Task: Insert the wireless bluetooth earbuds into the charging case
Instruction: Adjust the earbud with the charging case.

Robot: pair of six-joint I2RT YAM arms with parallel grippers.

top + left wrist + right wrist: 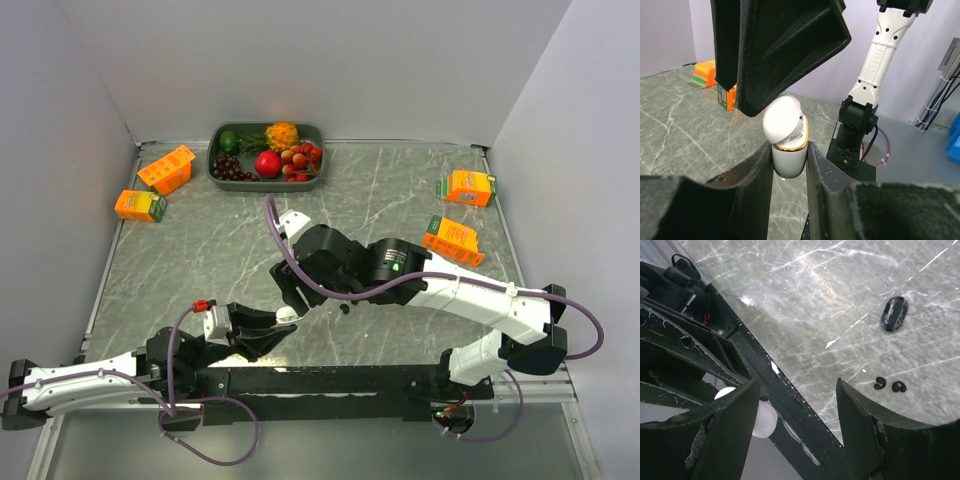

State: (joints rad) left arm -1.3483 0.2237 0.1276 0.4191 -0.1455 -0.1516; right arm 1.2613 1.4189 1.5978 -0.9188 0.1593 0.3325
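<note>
My left gripper (789, 148) is shut on the white charging case (788, 159), which has a gold rim. The case stands upright between the fingers with its lid (781, 116) tipped open. My right gripper (800, 412) hangs open just above the case, with nothing between its fingers (790, 45). In the top view, the right gripper (290, 293) sits over the left gripper (273, 330) near the table's front edge. A glossy black oval thing lies on the marble, with two smaller curled black earbuds (889, 385) near it. Whether any bud sits in the case stays hidden.
A green tray (214, 168) of fruit stands at the back. Two orange cartons (166, 169) (140, 205) lie at the back left and two more (468, 187) (453, 240) at the right. The black base rail (330, 378) runs along the near edge.
</note>
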